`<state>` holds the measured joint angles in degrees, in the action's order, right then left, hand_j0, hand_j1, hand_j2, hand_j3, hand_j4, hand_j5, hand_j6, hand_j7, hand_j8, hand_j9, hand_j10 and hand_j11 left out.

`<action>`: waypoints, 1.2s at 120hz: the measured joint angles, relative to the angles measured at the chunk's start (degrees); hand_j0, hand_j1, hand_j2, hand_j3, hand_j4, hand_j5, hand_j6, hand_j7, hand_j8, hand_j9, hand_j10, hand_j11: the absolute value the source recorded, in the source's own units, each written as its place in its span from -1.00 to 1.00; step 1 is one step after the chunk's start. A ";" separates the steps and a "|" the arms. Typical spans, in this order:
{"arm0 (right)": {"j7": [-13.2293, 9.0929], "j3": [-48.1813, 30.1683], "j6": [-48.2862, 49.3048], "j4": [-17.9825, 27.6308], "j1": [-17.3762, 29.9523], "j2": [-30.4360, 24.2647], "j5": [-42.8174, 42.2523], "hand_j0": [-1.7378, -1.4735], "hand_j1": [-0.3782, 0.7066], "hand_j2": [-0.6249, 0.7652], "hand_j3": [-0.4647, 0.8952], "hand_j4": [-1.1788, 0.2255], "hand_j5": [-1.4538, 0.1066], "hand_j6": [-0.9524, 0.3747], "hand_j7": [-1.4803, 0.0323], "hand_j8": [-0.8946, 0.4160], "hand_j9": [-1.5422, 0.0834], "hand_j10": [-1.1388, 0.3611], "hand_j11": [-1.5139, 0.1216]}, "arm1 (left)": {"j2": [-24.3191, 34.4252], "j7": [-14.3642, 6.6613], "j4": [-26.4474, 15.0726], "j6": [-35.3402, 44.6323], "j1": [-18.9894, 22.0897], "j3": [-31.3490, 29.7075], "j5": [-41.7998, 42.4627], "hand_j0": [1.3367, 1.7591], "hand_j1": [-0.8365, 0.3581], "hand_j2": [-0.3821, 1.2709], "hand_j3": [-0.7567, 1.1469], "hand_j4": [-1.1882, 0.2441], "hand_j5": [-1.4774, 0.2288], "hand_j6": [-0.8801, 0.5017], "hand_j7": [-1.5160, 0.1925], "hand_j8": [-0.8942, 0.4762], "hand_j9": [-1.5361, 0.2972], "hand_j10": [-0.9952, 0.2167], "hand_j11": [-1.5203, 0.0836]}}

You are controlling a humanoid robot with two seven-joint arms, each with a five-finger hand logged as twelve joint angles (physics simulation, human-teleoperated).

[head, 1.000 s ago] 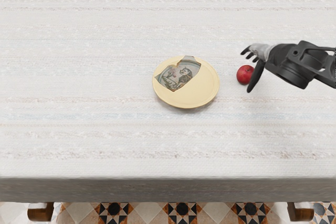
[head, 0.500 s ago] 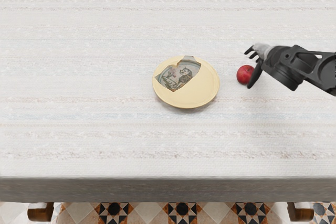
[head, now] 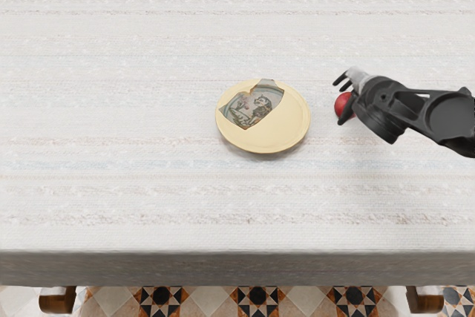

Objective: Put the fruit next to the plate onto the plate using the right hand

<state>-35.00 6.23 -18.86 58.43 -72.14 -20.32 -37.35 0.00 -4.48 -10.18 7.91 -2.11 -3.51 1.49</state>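
Slipping risk, fruit (head: 341, 102): you have a small, round, red fruit sitting on the table (head: 148, 183) at the right of the frame, half hidden behind the right hand (head: 361, 96). In my judgement it can roll toward the plate or the far edge if the hand nudges it before it is properly caught.
Right hand, hold: it wraps over the fruit's right side, touching or nearly so. You cannot tell from this head view whether it is clamped on or only cupped around.
Lift risk: a loose hold would likely drop the fruit on the way left, short of the plate.
Release risk: set down near the rim, a round fruit may roll off again, so aim for the middle.
Plate (head: 286, 128): yellow, at the centre of the frame, near the fruit but apart from it. It shows a printed picture on its upper left part and holds no fruit yet.
Left arm: out of view.
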 joint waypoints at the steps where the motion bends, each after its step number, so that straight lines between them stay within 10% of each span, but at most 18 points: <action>1: 0.00 0.00 0.00 -0.01 0.00 0.05 -0.01 -0.40 -0.18 -0.20 -0.32 0.18 0.29 -0.09 0.36 -0.12 0.34 0.05 0.30 | 0.00 0.00 0.00 0.00 0.00 0.00 0.00 0.52 0.97 -0.54 -0.21 0.65 0.72 0.26 0.76 0.29 0.67 0.63 0.88; 51: -0.03 -0.22 2.31 -0.01 -0.23 1.23 -0.15 -0.38 0.13 -0.15 -0.32 -0.07 0.05 -0.29 0.09 -0.20 0.09 -0.07 0.04 | 0.00 0.00 0.00 0.00 0.00 0.00 0.00 0.52 0.97 -0.54 -0.21 0.65 0.72 0.26 0.76 0.29 0.67 0.63 0.88; 144: -0.02 -4.31 6.18 8.28 -5.67 -3.33 1.02 -0.39 0.11 0.15 -0.32 -0.10 -0.08 -0.43 0.00 -0.30 0.00 -0.16 -0.03 | 0.00 0.00 0.01 0.00 0.00 0.00 0.00 0.52 0.97 -0.54 -0.20 0.65 0.72 0.26 0.76 0.29 0.67 0.63 0.88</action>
<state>-35.02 1.92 -12.69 66.71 -77.81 -23.66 -36.33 0.00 -4.48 -10.17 7.91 -2.11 -3.51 1.49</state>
